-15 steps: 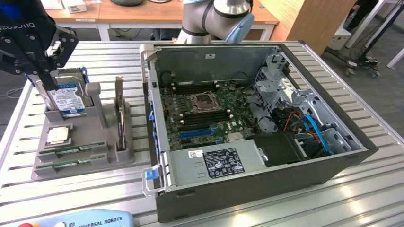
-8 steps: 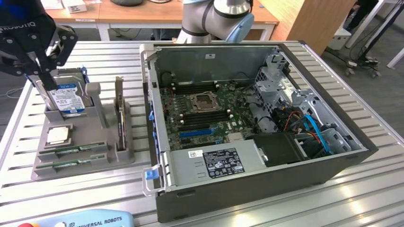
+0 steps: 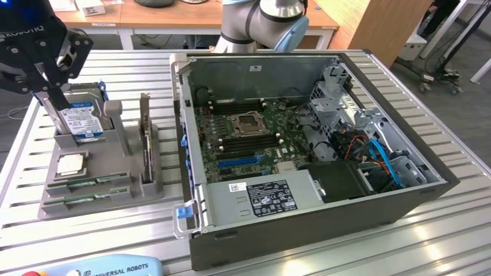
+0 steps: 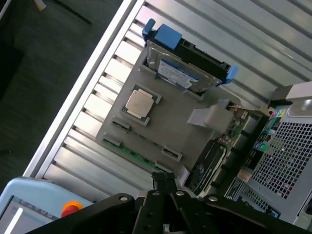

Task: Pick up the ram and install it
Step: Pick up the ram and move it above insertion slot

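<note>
1. My gripper (image 3: 55, 118) (image 4: 165, 179) hangs above the grey holder (image 3: 107, 165) (image 4: 170, 122) at the exterior view's left. Its fingers are pressed together and pinch nothing.
2. Two green sticks lie in the holder's near end, the near ram (image 3: 84, 199) (image 4: 131, 155) and the far ram (image 3: 92, 182). They sit parallel, each in its own slot, and neither is in my grip.
3. From the wrist, my fingertips line up with one end of the near ram. Whether they touch anything I cannot tell.
4. One square silver chip (image 3: 69, 165) (image 4: 140, 103) lies flat just beyond the sticks.
5. One drive (image 3: 82, 121) (image 4: 183, 75) with blue side rails stands at the holder's far end.
6. One dark card (image 3: 144, 138) (image 4: 207, 158) stands on edge along the holder's right side, between the chip and the case.
7. One case (image 3: 307, 230) (image 4: 287, 141) lies open on the slatted table (image 3: 77, 236) (image 4: 83, 126), just right of the holder. Its board (image 3: 272, 150) faces up.
8. One pendant (image 3: 107, 267) (image 4: 29, 204) rests at the table's near edge.
</note>
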You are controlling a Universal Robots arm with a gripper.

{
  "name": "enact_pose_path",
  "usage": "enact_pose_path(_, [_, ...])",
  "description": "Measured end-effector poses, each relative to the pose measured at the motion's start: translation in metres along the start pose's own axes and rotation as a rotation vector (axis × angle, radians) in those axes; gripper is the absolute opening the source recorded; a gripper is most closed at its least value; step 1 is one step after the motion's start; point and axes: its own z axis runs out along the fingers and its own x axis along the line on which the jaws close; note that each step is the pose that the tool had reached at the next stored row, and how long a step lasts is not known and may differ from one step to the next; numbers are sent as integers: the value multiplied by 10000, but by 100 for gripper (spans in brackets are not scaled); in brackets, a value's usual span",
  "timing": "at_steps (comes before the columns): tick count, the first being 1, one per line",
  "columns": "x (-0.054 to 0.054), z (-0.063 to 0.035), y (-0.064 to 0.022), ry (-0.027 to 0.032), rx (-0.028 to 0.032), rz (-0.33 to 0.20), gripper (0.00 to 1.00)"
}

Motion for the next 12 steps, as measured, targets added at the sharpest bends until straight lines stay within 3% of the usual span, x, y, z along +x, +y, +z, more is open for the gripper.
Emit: enact_pose_path(12, [0, 2, 0, 97, -50, -2178, 10])
